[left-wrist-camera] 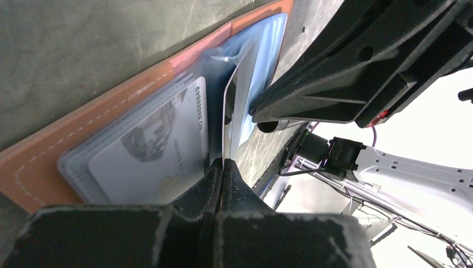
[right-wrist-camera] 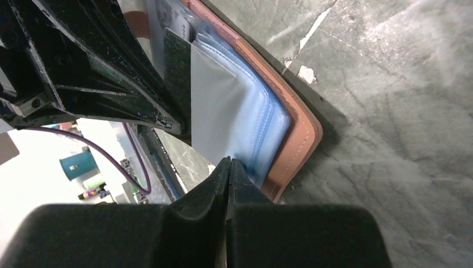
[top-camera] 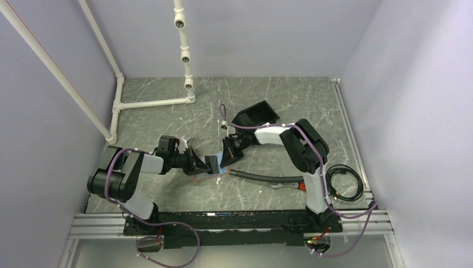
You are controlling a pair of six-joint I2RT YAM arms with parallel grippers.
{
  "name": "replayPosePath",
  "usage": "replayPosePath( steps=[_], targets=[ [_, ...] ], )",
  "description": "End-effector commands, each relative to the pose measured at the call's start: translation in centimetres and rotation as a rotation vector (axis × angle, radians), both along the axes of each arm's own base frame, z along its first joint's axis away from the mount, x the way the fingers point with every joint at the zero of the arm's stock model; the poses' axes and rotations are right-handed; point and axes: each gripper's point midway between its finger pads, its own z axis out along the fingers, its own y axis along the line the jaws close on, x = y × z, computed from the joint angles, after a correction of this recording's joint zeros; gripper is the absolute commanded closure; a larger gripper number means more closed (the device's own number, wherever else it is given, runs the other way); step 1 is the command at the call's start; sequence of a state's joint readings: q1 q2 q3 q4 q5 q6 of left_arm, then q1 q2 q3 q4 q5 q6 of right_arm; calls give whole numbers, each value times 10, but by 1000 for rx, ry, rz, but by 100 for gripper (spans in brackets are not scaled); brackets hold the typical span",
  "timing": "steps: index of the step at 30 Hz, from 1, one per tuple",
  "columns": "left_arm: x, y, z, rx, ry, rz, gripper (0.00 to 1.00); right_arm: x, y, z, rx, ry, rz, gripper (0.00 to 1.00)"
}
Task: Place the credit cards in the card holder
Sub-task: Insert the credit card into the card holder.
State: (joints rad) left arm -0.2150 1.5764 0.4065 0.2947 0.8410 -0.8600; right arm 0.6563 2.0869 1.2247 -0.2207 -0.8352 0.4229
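From above, counted two arms, two tools, one card holder (top-camera: pixel 215 167), one black box (top-camera: pixel 257 113), one grey hose (top-camera: pixel 254 177), one coiled cable (top-camera: pixel 344 183) and one white pipe frame (top-camera: pixel 150 103). Found the card holder lying open near the middle of the counter (top-camera: pixel 167 117), between the left tool (top-camera: pixel 203 166) and the right tool (top-camera: pixel 225 156). Met box, cable and frame in that view alone. Could not read jaws or cards from there.

At the left wrist, made out what the overhead hid: the left tool clamped shut on the bottom edge of an upright credit card (left-wrist-camera: pixel 230 106), seen edge-on among the pale blue plastic sleeves (left-wrist-camera: pixel 262 50). Counted a second, printed credit card (left-wrist-camera: pixel 150 156), flat inside a sleeve against the tan leather. Caught the right tool as black bulk only, its tip at the sleeves from the far side.

At the right wrist, saw the right tool's jaws closed tight, tips meeting the lower corner of a grey-blue card face (right-wrist-camera: pixel 223 111). Could not tell whether pinched or merely touched, nor whether the same card as the upright one. Saw one stitched tan rim curving beside the sleeves.
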Motion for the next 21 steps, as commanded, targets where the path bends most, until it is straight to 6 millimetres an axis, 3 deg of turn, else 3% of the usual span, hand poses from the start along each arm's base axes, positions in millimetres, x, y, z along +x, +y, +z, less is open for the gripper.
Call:
replayPosePath(
  steps=[1, 2, 4, 9, 10, 15, 21],
  targets=[
    [3, -8, -2, 37, 8, 3, 100, 9, -21, -18, -179, -71, -55, 96],
    [4, -8, -2, 58, 5, 13, 100, 11, -23, -14, -193, -82, -63, 92],
    [4, -4, -4, 101, 18, 29, 91, 11, -24, -7, -191, -89, -72, 89],
    [6, 0, 9, 188, -17, 42, 53, 13, -28, 4, -193, -96, -92, 87],
    [5, 3, 10, 226, -15, 45, 50, 15, -30, 7, -188, -98, -101, 87],
    [9, 5, 18, 286, -34, 40, 46, 21, -32, 8, -175, -98, -122, 86],
    [13, -9, 5, 300, -16, 5, 52, 22, -25, 1, -144, -75, -120, 87]
  ],
)
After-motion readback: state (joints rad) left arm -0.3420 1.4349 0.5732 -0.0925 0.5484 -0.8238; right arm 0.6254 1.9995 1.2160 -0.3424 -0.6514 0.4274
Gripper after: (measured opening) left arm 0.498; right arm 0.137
